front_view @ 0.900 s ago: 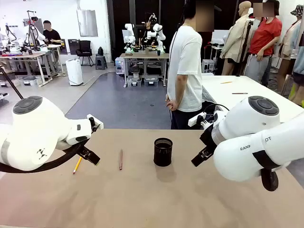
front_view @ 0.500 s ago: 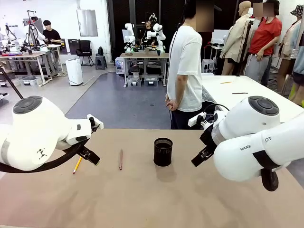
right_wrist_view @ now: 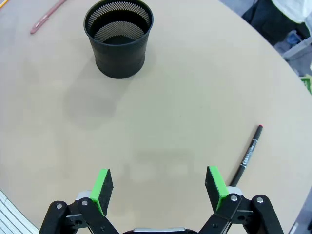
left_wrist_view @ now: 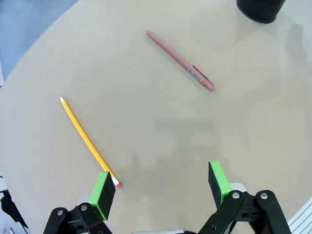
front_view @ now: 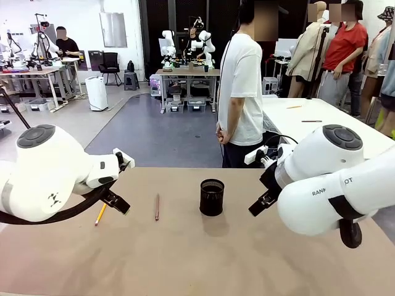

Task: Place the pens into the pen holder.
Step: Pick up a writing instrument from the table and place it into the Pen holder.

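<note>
The black mesh pen holder (front_view: 212, 197) stands upright mid-table, also seen in the right wrist view (right_wrist_view: 119, 38). A yellow pencil (front_view: 100, 214) lies at the left, beside a reddish-brown pen (front_view: 157, 206). In the left wrist view the yellow pencil (left_wrist_view: 88, 141) runs toward my left gripper's (left_wrist_view: 163, 185) left pad, and the reddish pen (left_wrist_view: 179, 61) lies farther off. The left gripper is open above the table with nothing in it. My right gripper (right_wrist_view: 158, 187) is open too, and a black marker (right_wrist_view: 246, 156) with a red tip lies by its right finger.
A person in a white shirt (front_view: 242, 92) stands at the far side of the tan table (front_view: 185, 259). A second white table (front_view: 308, 117) sits behind at the right. Open tabletop surrounds the holder.
</note>
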`<state>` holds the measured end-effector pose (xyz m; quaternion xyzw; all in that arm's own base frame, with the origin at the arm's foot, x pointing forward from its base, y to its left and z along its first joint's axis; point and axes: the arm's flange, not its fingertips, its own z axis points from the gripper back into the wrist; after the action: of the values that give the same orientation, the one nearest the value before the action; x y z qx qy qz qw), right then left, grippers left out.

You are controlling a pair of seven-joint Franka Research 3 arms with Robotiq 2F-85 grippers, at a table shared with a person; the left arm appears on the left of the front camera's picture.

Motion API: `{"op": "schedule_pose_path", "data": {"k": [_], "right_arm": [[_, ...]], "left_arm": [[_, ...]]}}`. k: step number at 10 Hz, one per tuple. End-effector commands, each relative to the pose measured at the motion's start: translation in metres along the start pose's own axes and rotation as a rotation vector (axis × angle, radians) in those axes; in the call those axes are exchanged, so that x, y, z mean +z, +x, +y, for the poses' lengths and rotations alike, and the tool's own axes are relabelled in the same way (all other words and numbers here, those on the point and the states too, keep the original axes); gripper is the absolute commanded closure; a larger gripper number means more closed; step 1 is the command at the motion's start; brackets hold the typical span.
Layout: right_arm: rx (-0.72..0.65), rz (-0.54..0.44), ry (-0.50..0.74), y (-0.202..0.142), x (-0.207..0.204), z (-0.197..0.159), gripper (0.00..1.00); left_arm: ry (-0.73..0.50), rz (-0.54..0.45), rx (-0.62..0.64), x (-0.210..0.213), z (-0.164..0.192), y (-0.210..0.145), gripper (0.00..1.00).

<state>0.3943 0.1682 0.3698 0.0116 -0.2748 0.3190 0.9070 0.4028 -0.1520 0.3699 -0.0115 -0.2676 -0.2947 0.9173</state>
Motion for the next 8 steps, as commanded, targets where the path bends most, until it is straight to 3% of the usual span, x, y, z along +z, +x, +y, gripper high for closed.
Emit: {"op": "schedule_pose_path", "data": {"k": [1, 8], "right_arm": [[-0.001, -0.002, 0.0, 0.0004, 0.0008, -0.0002, 0.0], [-0.001, -0.002, 0.0, 0.0004, 0.0008, -0.0002, 0.0]], "left_arm": [[0.0, 0.0, 0.0, 0.0001, 0.0002, 0.0, 0.0], [0.0, 0.0, 0.0, 0.0001, 0.0002, 0.0, 0.0]]}}
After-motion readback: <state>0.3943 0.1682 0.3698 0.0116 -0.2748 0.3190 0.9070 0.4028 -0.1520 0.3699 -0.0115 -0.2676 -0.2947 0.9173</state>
